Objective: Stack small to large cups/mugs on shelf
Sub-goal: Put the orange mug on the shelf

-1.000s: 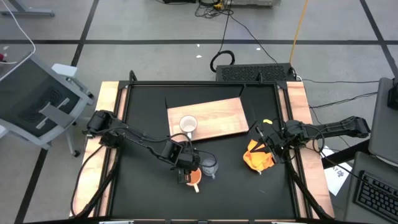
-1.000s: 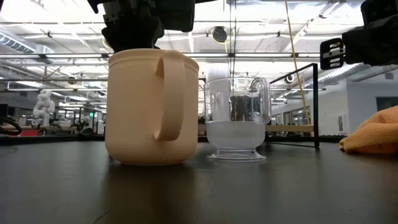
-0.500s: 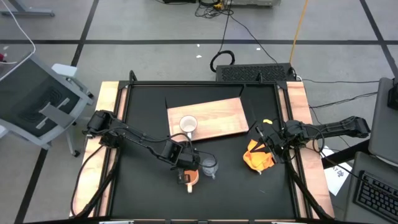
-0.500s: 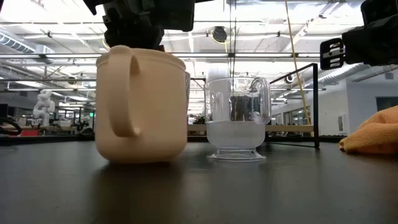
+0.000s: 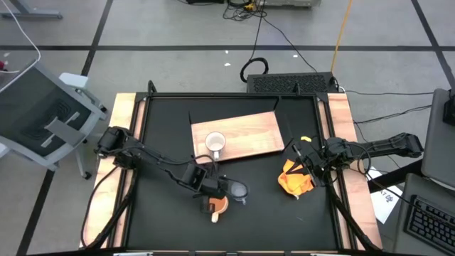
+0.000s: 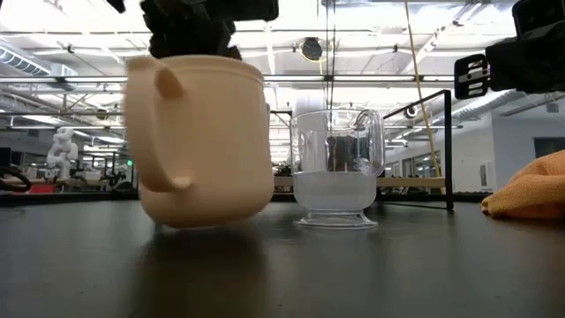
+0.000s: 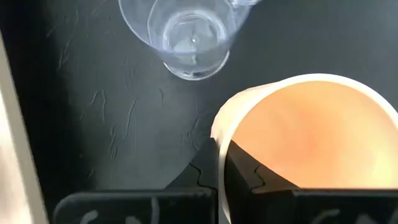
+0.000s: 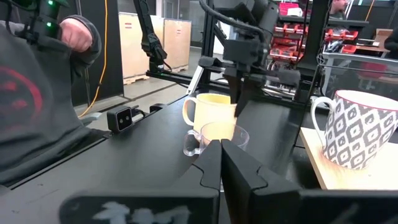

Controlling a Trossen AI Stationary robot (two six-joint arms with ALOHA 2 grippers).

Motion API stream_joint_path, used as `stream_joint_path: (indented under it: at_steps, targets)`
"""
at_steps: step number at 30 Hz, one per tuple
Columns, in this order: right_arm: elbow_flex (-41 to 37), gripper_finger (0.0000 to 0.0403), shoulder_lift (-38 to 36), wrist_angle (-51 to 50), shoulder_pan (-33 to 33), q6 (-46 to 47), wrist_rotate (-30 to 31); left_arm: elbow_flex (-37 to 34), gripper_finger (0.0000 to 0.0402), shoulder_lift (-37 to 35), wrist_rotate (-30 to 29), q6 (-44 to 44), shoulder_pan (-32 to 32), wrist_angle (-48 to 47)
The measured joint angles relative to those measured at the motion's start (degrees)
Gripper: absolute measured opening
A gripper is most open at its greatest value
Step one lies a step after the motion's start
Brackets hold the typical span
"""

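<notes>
Yellow mug (image 6: 201, 137) clamped by the rim in the left gripper (image 5: 211, 190), one finger (image 7: 239, 180) inside the wall and the other outside, tilted with one edge of the base lifted clear of the black tabletop (image 5: 163, 220) in the low view. Positioned at the near-centre of the table, just beside the clear glass cup (image 6: 336, 168); the two are not touching. White patterned mug (image 5: 215, 144) standing upright on the wooden board (image 5: 249, 131), near its left end. Right gripper (image 5: 307, 161) parked at the right side of the table beside the orange cloth (image 5: 295, 179), fingers closed together and empty, as shown in the right wrist view. Person in a grey sleeve (image 8: 37, 106) visible beyond the table edge in that same view. Judged step: lifting the yellow mug. Hazards from this point: a rim grip on a tilted mug leaves the weight hanging to one side, so possible rotation or slip between the fingers during the lift. Close spacing to the glass cup, so possible knock or tip-over if the mug swings sideways before clearing its height. Handle (image 6: 157, 124) projecting on the side away from the glass, so possible snag on the white mug if approaching the board. Recommended: vertical lift first, lateral travel only after clearance.
</notes>
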Motion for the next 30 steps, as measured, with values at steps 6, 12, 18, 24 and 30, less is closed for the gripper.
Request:
stream_joint_path:
  at_steps: [6,12,18,24,30]
  targets:
    - [0.0,0.0,0.0,0.28,0.01,-0.21,0.0,0.04,0.0004,-4.33,-4.49,0.9,-1.65,-1.78]
    - [0.0,0.0,0.0,0.5,0.0,-0.2,0.0,-0.39,0.0004,-9.41,-8.1,2.25,-2.92,-2.41]
    - [0.0,0.0,0.0,0.66,0.0,-0.04,0.0,-3.68,0.0004,-14.83,-10.02,2.29,-2.95,-2.69]
    - [0.0,0.0,0.02,0.73,0.0,0.08,0.0,-14.16,0.0004,-22.86,-9.95,2.14,-2.79,9.35]
    - [0.0,0.0,0.06,1.28,0.01,0.15,0.0,-25.45,0.0004,-28.62,-9.3,0.31,-2.79,21.56]
